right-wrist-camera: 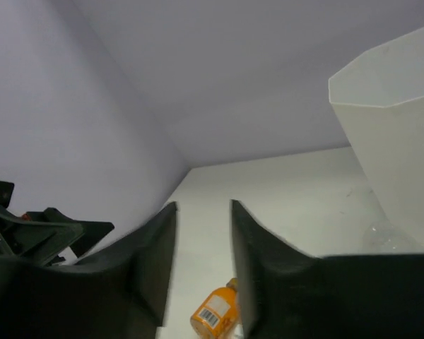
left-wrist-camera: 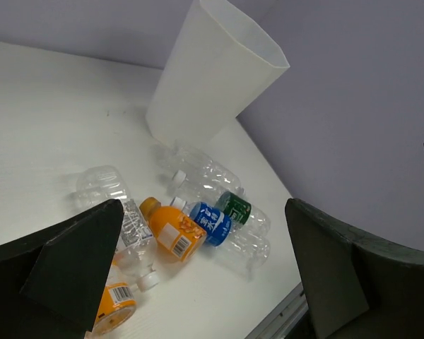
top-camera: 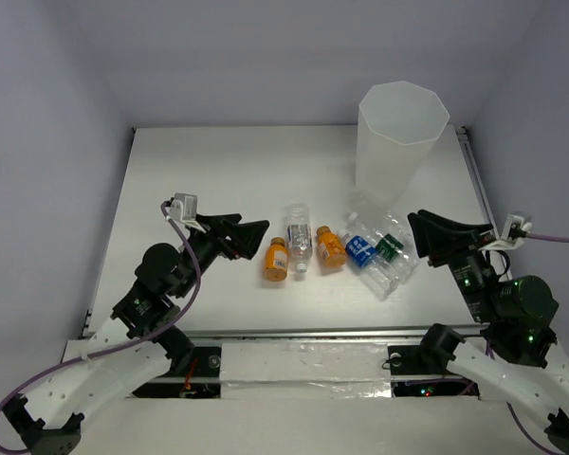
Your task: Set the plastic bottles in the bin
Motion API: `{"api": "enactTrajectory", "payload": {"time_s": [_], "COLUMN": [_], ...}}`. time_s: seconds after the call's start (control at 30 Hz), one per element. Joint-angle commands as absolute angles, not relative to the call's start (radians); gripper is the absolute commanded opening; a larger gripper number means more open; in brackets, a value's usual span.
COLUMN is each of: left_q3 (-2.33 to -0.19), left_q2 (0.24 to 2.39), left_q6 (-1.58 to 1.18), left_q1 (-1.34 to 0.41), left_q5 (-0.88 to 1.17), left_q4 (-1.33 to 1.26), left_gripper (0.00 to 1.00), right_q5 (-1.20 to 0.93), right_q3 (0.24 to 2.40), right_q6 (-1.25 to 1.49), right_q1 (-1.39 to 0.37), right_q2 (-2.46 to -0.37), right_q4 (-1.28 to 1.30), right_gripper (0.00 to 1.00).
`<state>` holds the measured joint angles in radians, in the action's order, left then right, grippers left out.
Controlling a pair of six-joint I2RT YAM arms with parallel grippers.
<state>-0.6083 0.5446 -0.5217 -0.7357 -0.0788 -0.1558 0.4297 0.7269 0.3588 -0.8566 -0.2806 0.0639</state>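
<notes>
- While every bottle is lying on the table and none is showing inside it, the bin is standing upright toward 1 o'clock in the overhead view, just beyond the cluster.
- Nearer the bases, the left gripper is hovering with jaws spread wide and empty, pointing toward 3 o'clock. The right gripper is facing 9 o'clock, its jaws standing partly apart with nothing between them.
- Between the two grippers, the plastic bottles are lying in a loose row, at about 7 o'clock from the bin.
- Of these, the nearest orange bottle is sitting just beside the left jaws, at about 4 o'clock from them. Its long axis is running roughly 12 to 6, and the left arm is looking the nearer one.
- At the other end, the green-labelled bottle is lying near the right jaws, at about 8 o'clock, angled roughly 11 to 5.
</notes>
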Motion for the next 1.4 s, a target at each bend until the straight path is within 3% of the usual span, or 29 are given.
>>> {"api": "enactTrajectory", "payload": {"time_s": [0.0, 0.03, 0.1, 0.53, 0.57, 0.6, 0.63, 0.67, 0.77, 0.8, 0.83, 0.93, 1.03, 1.37], "left_q3": [-0.604, -0.604, -0.6, -0.503, -0.497, -0.489, -0.485, -0.491, -0.523, -0.532, -0.554, -0.575, -0.589, -0.629], "left_q2": [0.552, 0.555, 0.572, 0.747, 0.758, 0.774, 0.782, 0.791, 0.871, 0.926, 0.957, 1.079, 1.137, 1.29], "left_q6": [-0.515, -0.531, -0.61, -0.531, -0.523, -0.52, -0.523, -0.514, -0.499, -0.497, -0.497, -0.495, -0.491, -0.456], "left_q1": [-0.73, -0.73, -0.73, -0.73, -0.73, -0.73, -0.73, -0.73, -0.753, -0.764, -0.778, -0.824, -0.824, -0.833], "left_q5": [-0.11, -0.138, -0.207, -0.135, -0.127, -0.132, -0.141, -0.153, -0.204, -0.236, -0.253, -0.308, -0.308, -0.299], "left_q4": [-0.18, -0.17, -0.16, -0.304, -0.31, -0.32, -0.315, -0.301, -0.223, -0.186, -0.169, -0.123, -0.118, -0.153], "left_gripper": [0.99, 0.99, 0.99, 0.98, 0.86, 0.24, 0.1, 0.09, 0.33, 0.52, 0.59, 0.79, 0.83, 0.82], "right_q5": [0.422, 0.423, 0.417, 0.273, 0.268, 0.267, 0.262, 0.259, 0.229, 0.221, 0.215, 0.192, 0.183, 0.181], "right_q3": [0.747, 0.746, 0.742, 0.718, 0.719, 0.716, 0.716, 0.715, 0.722, 0.733, 0.741, 0.788, 0.799, 0.79], "right_q6": [0.324, 0.324, 0.327, 0.406, 0.413, 0.426, 0.437, 0.445, 0.459, 0.462, 0.46, 0.463, 0.469, 0.469], "right_q1": [-0.854, -0.854, -0.854, -0.854, -0.854, -0.854, -0.854, -0.854, -0.854, -0.854, -0.854, -0.854, -0.854, -0.854], "right_q2": [-0.307, -0.313, -0.331, -0.699, -0.725, -0.774, -0.799, -0.825, -0.938, -0.971, -1.032, -1.13, -1.169, -1.189], "right_q4": [0.031, 0.025, 0.011, -0.118, -0.12, -0.129, -0.133, -0.138, -0.15, -0.141, -0.138, -0.118, -0.121, -0.126], "right_gripper": [0.35, 0.18, 0.0, 0.0, 0.0, 0.02, 0.04, 0.07, 0.26, 0.33, 0.47, 0.61, 0.69, 0.7]}}
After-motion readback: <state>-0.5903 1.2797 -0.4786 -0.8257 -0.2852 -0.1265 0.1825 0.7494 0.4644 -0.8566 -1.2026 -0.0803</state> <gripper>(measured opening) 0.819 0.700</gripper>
